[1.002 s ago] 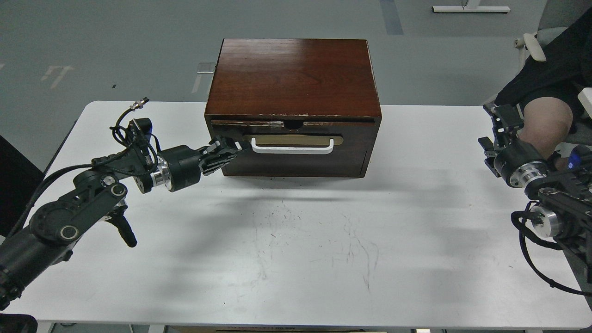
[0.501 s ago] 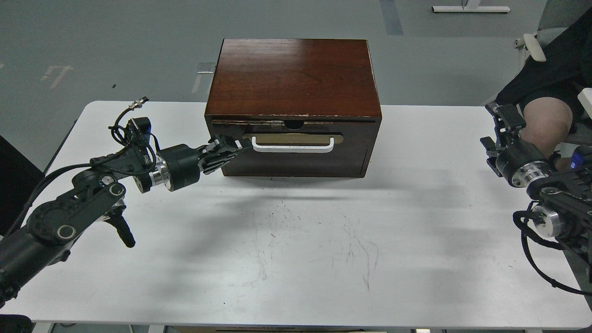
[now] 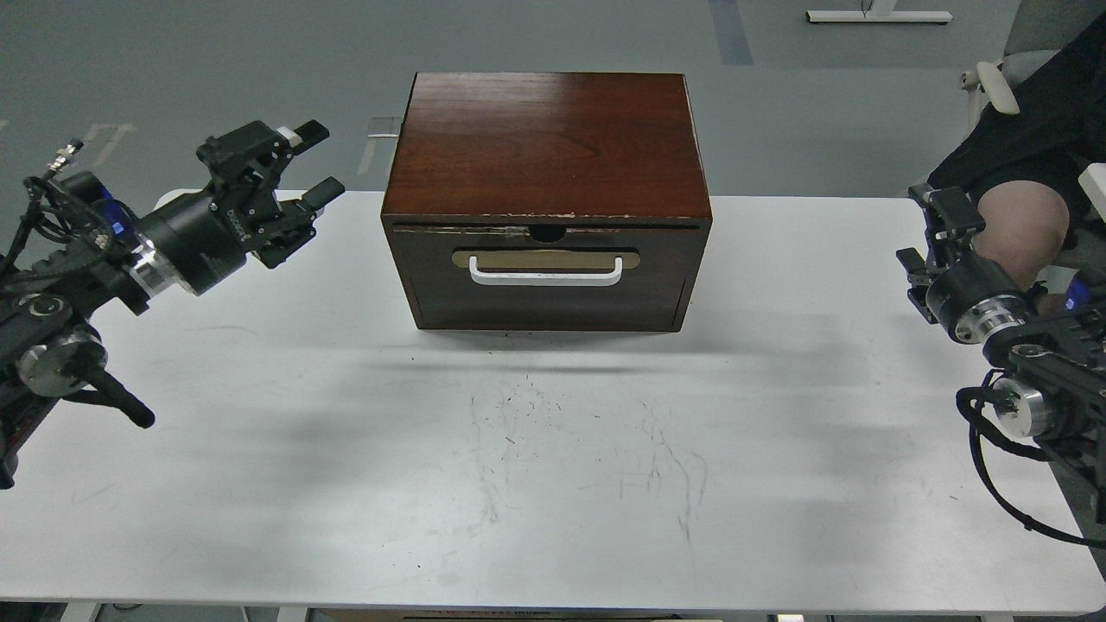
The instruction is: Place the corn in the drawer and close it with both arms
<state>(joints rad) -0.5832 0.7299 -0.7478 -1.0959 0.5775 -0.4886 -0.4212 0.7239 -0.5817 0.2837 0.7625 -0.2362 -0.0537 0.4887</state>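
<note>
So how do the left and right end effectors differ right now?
The left end effector is raised beside the wooden box, its fingers spread and plainly apart; the right end effector sits at the table's far right edge, well away from the box, its fingers also apart. The left points toward the box; the right points about level and away. Both hold nothing and touch nothing.

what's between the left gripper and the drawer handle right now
Nothing but bare white table and the left part of the drawer front, in the head view. The left gripper, fingers apart, holds nothing, well left of the white handle.
</note>
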